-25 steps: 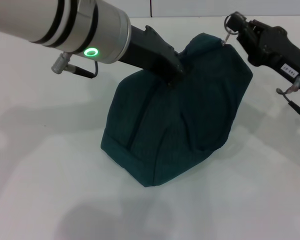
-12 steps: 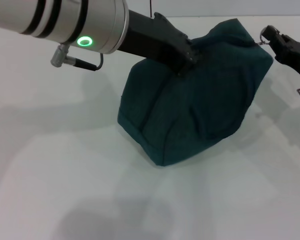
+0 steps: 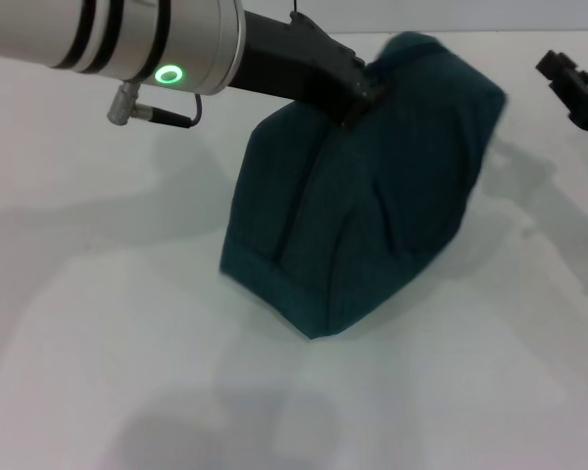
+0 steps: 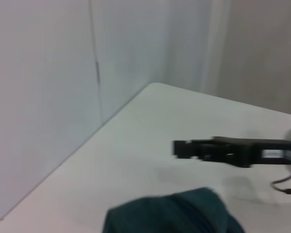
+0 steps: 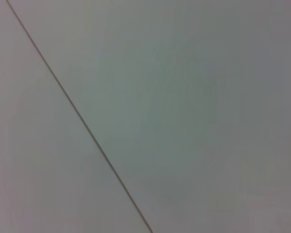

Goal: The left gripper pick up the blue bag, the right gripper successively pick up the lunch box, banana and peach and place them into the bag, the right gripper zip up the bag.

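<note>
The blue bag (image 3: 372, 186) is seen tilted on the white desk (image 3: 98, 323), its upper edge clenched by the fingers of the left gripper (image 3: 358, 93). The right gripper (image 3: 568, 83) is found at the far right, clear of the bag; its fingers are nearly shut.

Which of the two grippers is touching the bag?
The left gripper, pressed into the top of the bag. The right gripper hangs apart, off to the bag's right.
</note>
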You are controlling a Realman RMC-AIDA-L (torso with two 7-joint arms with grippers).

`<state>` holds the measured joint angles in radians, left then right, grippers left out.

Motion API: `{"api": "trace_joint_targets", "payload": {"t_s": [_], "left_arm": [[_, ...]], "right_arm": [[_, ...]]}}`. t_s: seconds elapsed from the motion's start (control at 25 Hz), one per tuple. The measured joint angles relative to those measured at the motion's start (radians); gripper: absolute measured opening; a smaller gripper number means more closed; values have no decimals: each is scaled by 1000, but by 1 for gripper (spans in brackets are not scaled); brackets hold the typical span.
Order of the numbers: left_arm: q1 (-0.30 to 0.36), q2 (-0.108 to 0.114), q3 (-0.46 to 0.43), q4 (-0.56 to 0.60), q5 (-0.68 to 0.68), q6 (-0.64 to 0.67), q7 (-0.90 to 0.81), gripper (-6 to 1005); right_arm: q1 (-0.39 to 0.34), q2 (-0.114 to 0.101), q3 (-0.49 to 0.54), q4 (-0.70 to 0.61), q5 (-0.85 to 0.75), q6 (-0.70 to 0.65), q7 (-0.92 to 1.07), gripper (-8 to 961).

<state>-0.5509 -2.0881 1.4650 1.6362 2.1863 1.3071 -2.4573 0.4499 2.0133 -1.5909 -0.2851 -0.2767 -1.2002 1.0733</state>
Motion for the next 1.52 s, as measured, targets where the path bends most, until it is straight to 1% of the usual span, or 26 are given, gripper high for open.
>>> {"api": "trace_joint_targets", "payload": {"t_s": [0.16, 0.28, 0.52, 0.6, 0.64, 0.68, 0.72, 0.76, 0.84, 0.88, 0.92, 0.96, 1.08, 1.12, 1.2, 1.28, 1.4, 1.52], "left_arm": [[-1, 1, -10, -44, 1, -60, 11, 84], [2, 0, -36, -67, -2, -87, 10, 92], [25, -1, -78, -85, -21, -126, -13, 109], [46, -1, -100, -82, -46, -130, -9, 182], [72, -1, -128, -71, -108, -127, 13, 219], [72, -1, -128, -71, -108, -127, 13, 255], [95, 1, -146, -67, -160, -118, 39, 292], [125, 3, -170, -66, -238, -100, 84, 328], [177, 3, -214, -77, -363, -55, 186, 534], [217, 2, -239, -91, -452, -23, 274, 573], [260, 1, -261, -106, -531, 4, 367, 611], [301, 1, -272, -124, -593, 22, 441, 650], [390, 4, -305, -178, -692, 68, 606, 766], [419, 4, -325, -210, -709, 97, 664, 777], [464, 4, -380, -316, -745, 179, 799, 799], [485, 4, -431, -433, -772, 248, 910, 821], [488, 9, -508, -628, -767, 347, 1076, 855], [490, 10, -551, -779, -732, 443, 1312, 888]], "right_arm": [[-25, 0, 8, 0, -5, -33, -8, 231], [-39, 0, 7, 0, -6, -41, -8, 353], [-45, 0, -2, 1, -8, -72, -8, 592], [-46, -2, -3, 1, -19, -96, -9, 671], [-46, -5, -3, 1, -31, -114, -11, 710], [-46, -10, -2, 1, -48, -141, -14, 724], [-46, -16, -1, 0, -59, -162, -16, 739], [-46, -27, -2, -4, -87, -206, -23, 753], [-41, -50, -3, -11, -163, -293, -39, 782], [-41, -50, -3, -11, -163, -293, -39, 797], [-34, -67, -2, -13, -223, -356, -52, 811], [-28, -93, 0, -21, -333, -480, -77, 826], [-36, -106, 0, -35, -397, -558, -117, 869], [-42, -110, 0, -42, -438, -598, -160, 869], [-51, -108, 0, -45, -484, -630, -213, 869], [-63, -100, 1, -45, -517, -634, -243, 870], [-82, -84, 1, -35, -575, -600, -293, 870], [-100, -69, 1, -27, -637, -530, -336, 870]]}}
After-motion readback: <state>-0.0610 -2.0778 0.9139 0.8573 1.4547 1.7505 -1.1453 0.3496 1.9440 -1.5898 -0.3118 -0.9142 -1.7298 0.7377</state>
